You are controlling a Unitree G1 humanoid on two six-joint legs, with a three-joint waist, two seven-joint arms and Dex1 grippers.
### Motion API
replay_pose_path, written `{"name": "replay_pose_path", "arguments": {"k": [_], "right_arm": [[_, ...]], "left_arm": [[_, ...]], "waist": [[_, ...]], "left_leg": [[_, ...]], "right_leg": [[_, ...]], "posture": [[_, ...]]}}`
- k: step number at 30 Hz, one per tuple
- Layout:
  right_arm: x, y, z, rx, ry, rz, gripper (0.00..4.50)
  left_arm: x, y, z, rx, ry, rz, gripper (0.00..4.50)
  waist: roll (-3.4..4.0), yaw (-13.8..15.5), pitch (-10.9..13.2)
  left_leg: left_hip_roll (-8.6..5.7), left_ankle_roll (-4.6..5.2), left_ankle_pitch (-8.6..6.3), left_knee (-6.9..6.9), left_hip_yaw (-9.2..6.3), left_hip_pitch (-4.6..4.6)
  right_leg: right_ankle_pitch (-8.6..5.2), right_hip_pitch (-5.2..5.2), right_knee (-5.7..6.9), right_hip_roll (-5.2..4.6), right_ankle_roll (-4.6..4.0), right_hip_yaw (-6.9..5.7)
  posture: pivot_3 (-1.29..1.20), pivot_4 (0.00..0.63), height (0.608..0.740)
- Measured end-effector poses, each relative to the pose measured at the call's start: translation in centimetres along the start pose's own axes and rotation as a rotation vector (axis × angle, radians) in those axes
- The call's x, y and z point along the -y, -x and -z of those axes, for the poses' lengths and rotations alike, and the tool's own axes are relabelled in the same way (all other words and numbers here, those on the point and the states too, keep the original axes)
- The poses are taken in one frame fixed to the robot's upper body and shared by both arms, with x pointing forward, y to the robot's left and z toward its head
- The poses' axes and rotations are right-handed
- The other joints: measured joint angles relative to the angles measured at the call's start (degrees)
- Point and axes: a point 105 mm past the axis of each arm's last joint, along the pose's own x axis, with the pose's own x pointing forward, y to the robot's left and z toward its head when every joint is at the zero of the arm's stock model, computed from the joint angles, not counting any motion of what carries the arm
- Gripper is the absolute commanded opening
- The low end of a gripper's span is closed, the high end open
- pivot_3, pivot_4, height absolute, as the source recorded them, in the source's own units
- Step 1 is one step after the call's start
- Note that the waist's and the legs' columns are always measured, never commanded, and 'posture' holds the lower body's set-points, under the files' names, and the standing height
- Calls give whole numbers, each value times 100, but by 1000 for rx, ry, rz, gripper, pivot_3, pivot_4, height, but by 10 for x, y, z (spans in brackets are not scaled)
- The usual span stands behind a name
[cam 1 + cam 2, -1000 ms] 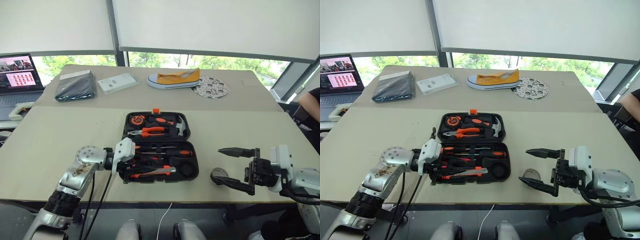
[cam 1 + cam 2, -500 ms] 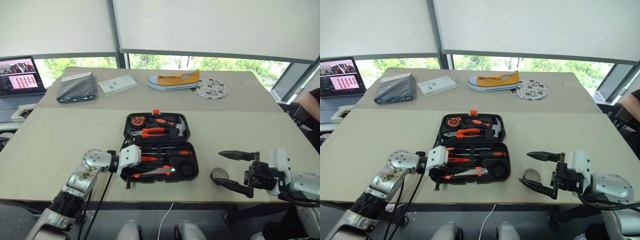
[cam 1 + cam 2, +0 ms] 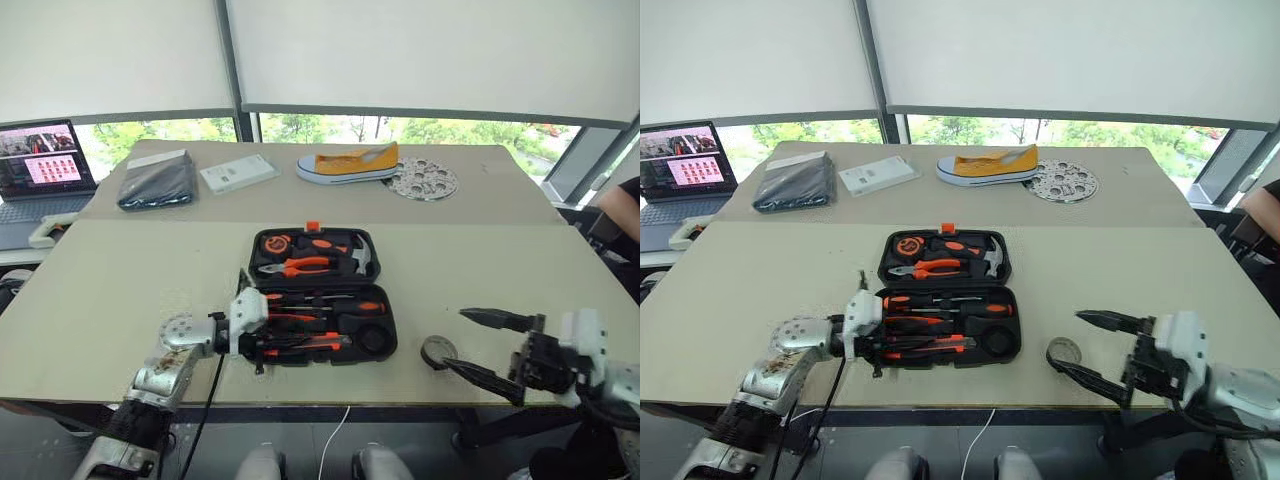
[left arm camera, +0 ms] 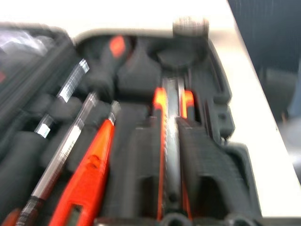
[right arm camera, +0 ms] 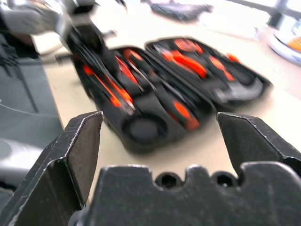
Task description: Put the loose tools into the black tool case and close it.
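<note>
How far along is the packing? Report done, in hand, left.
Done: the screwdrivers lie in the black tool case. In hand: the utility knife, between the left gripper's fingers in its slot; the right gripper hangs open beside the tape roll. Left: pack the roll, shut the case.

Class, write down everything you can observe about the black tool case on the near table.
The black tool case is a hinged clamshell of moulded, plastic-looking material with rounded corners, lying fully open and flat near the table's front edge. An orange latch sits on its far rim. The far half holds pliers, a hammer and a tape measure; the near half holds screwdrivers and a utility knife, with one round recess empty. The left gripper is at its left end, its fingers around the knife.
</note>
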Motion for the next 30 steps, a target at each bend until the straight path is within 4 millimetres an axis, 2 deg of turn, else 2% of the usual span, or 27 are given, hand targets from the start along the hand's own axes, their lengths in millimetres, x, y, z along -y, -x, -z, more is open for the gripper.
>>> {"name": "replay_pose_path", "arguments": {"k": [3,5,6,9,12,16,18,20,23,25,30], "right_arm": [[0,22,9,-37,35,87,4500],[-1,38,20,-87,31,138,4500],[-2,46,26,-115,28,160,4500],[-11,74,48,-229,-4,202,4500],[-16,86,60,-286,-47,217,4500],[1,67,40,-331,-11,169,4500],[7,40,19,-344,13,93,4500],[-3,15,6,-395,40,-30,4500],[-21,-2,9,-478,-26,-135,4500],[-26,-8,12,-538,-48,-165,4500],[-20,-29,11,-593,7,-173,4500]], "left_arm": [[2,25,-23,52,-77,1,3646],[7,41,-23,33,-71,3,4295],[10,49,-21,11,-62,-3,4448],[24,74,-13,-28,-22,-33,4448],[40,86,-5,-51,0,1,4448],[44,83,-11,1,-20,39,4448],[45,75,-18,38,-50,65,4448],[49,67,-23,51,-65,104,4448],[56,61,-20,51,-47,136,4448],[58,58,-19,56,-42,146,4448],[59,53,-22,59,-55,165,4448]], "waist": [[2,-44,0],[2,-53,1],[2,-52,1],[2,-44,1],[3,-26,4],[17,-55,13],[8,-83,19],[-6,-85,24],[-11,-31,25],[-11,-9,25],[-32,-11,36]], "left_leg": [[1,4,-4,-10,1,5],[1,4,-4,-15,2,7],[1,4,-4,-15,2,9],[2,3,-5,-16,3,12],[1,2,-6,-16,5,17],[1,-36,-27,-16,9,35],[0,-36,-27,-16,7,51],[1,-31,-24,-18,5,56],[-1,-9,-11,-21,1,49],[-6,-1,-8,-22,1,7],[-11,14,-31,-22,1,-14]], "right_leg": [[-5,1,-7,1,0,3],[-10,0,-10,0,-1,2],[-22,1,-10,-1,-20,2],[-36,2,-12,-7,-39,0],[-35,1,-11,-18,-38,-1],[-35,1,-10,-22,-38,13],[-34,7,-7,-19,-37,14],[-34,8,-2,-7,-37,11],[-36,9,-4,-3,-42,11],[-39,-15,-14,-4,-41,12],[-36,-20,-35,-6,-7,12]], "posture": [[0,150,740],[0,150,740],[0,150,740],[0,150,740],[0,150,740],[0,150,740],[0,150,740],[0,150,740],[0,150,740],[0,150,740],[0,150,740]]}}
